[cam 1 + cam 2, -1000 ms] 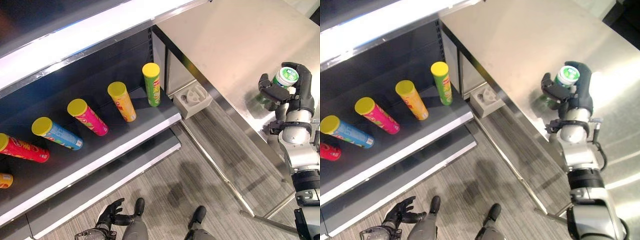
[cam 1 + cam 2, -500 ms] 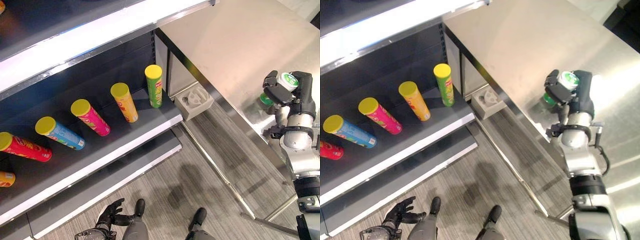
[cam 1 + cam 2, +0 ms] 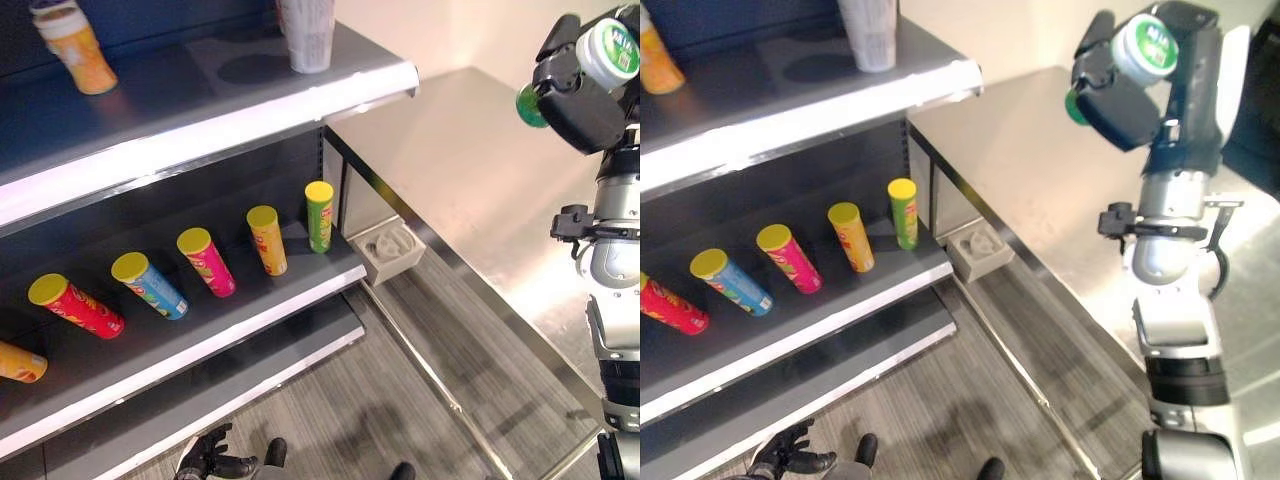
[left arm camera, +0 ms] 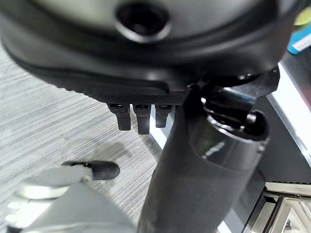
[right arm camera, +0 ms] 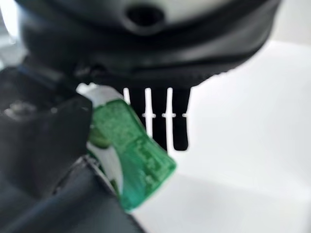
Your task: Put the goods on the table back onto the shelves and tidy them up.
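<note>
My right hand [image 3: 585,112] is raised high above the steel table [image 3: 470,170], shut on a green canister [image 3: 612,45] with a white lid. The lid faces up and the green base [image 3: 1073,105] pokes out below the fingers. In the right wrist view the canister [image 5: 138,158] sits clamped between the thumb and the palm. My left hand [image 3: 210,460] hangs low over the floor with relaxed, spread fingers [image 4: 138,116] and holds nothing. Several chip tubes stand in a row on the middle shelf [image 3: 200,330], from a red one [image 3: 78,307] to a green one [image 3: 320,215].
The top shelf [image 3: 230,105] carries an orange cup [image 3: 75,50] and a pale cup [image 3: 305,35]. A grey moulded tray [image 3: 388,245] lies on the floor beside the shelf, under the table's edge. Wood-look floor [image 3: 400,380] lies between the shelf and the table.
My right hand has lifted the green canister well up off the table. The camera has tilted up, so the top shelf has come into sight. The left hand keeps its place.
</note>
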Robot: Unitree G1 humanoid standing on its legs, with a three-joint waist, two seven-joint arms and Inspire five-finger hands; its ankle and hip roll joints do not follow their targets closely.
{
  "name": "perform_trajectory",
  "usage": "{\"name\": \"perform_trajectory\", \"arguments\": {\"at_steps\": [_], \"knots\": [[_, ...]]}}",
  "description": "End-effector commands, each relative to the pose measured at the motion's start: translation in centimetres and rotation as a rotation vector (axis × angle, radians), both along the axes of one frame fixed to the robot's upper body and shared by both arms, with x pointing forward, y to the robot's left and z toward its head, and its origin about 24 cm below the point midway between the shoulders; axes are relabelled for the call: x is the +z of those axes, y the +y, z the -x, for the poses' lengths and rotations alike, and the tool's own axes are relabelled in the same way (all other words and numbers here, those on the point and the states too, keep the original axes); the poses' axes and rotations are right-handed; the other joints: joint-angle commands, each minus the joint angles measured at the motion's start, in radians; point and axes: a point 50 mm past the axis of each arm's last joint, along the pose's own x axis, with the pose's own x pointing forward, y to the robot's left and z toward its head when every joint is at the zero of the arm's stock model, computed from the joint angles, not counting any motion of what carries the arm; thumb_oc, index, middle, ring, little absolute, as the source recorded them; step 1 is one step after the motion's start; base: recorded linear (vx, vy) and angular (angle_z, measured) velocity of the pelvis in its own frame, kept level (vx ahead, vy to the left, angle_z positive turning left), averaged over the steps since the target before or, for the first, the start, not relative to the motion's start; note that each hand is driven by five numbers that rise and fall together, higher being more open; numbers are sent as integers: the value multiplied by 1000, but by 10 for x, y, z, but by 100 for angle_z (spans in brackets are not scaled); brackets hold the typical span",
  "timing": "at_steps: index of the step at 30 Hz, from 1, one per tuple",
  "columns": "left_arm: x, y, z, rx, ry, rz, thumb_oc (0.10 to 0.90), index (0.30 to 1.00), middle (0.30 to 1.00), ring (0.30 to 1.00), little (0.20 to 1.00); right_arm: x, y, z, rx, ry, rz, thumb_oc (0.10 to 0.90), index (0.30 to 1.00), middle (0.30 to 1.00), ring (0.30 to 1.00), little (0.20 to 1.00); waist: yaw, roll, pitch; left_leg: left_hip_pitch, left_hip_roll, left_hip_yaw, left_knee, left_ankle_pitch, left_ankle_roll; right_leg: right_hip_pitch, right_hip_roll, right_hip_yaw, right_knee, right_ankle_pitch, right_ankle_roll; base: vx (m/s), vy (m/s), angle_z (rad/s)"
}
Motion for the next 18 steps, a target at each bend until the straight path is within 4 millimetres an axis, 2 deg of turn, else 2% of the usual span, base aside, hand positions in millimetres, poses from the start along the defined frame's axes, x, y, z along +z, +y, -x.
{"name": "perform_trajectory", "arguments": {"at_steps": [1,6,9,11,12,15,16,18], "knots": [[12,20,-15,-68,-55,-75,800,900,900,900,900,56,9,25,103,-250,72,400,300,300,300,300,49,-20,-66,9,67,49,19,-65,-40,16,-47,-14,10,-95,54,-18,-86,31],[15,17,-23,-96,-79,-66,800,900,900,900,900,71,20,33,166,-288,115,400,300,300,300,300,49,-23,-80,-41,63,147,55,-39,-47,63,-66,-97,6,-102,59,-18,-23,69],[13,14,-20,-109,-64,-61,800,900,900,900,900,76,29,31,230,-277,128,400,300,300,300,300,56,-15,-98,-31,59,173,35,-30,-40,79,-70,-128,9,-101,59,14,28,52],[12,13,-16,-115,-59,-56,800,900,900,900,900,79,36,26,255,-260,144,400,300,300,300,300,68,-14,-107,-27,55,174,18,-24,-40,84,-81,-146,11,-94,62,16,54,35],[12,14,-14,-137,-44,-64,800,900,900,900,900,76,41,13,292,-194,134,400,300,300,300,300,88,-15,-120,-24,54,162,7,-39,-46,100,-86,-164,15,-98,78,54,42,49],[13,16,-15,-142,-43,-75,800,900,900,900,900,78,46,9,325,-179,125,400,300,300,300,300,92,-17,-119,-33,42,146,7,-38,-42,105,-97,-182,25,-91,83,26,48,69],[14,21,-15,-143,-40,-92,800,900,900,900,900,82,54,5,358,-160,141,400,300,300,300,300,109,-21,-121,-37,27,123,7,-41,-35,113,-115,-203,43,-89,87,14,64,56],[14,22,-14,-134,-36,-97,800,900,900,900,900,83,59,3,376,-153,149,400,300,300,300,300,115,-23,-119,-38,20,116,8,-41,-32,118,-121,-212,48,-87,90,14,42,44]]}}
